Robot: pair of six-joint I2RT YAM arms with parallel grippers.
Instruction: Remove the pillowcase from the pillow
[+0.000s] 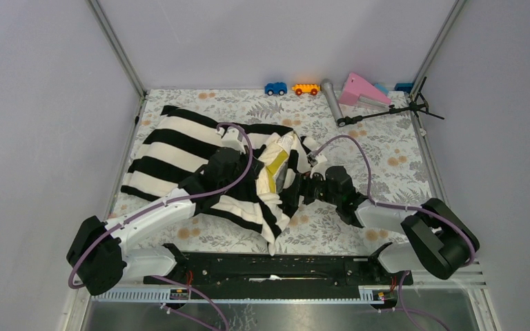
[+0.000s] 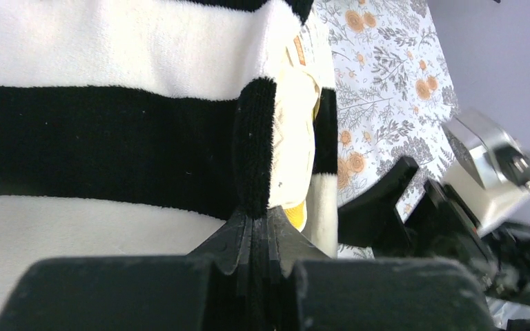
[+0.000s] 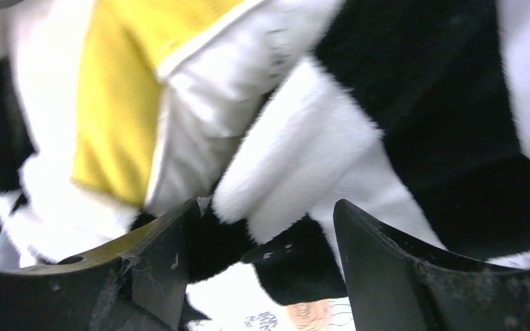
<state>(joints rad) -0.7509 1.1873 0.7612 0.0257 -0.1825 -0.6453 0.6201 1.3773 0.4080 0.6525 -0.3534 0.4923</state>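
Pillowcase [image 1: 179, 148] edge clamped in left gripper [image 2: 255, 219], right gripper [image 3: 266, 215] apart at its fold

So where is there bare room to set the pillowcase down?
Biggest patch: right side of the floral cloth, bordered by the tripod and the right arm. A narrower strip between the pillowcase and the blue toy car. Crowded at centre, where the left end effector and right end effector meet at the pillow.

Centre-left blocked by pillowcase [image 1: 172, 155] heap; table cloth [image 1: 393, 165] at right passable; tripod [image 1: 386, 110], toy cars [image 1: 306, 89] line far edge.
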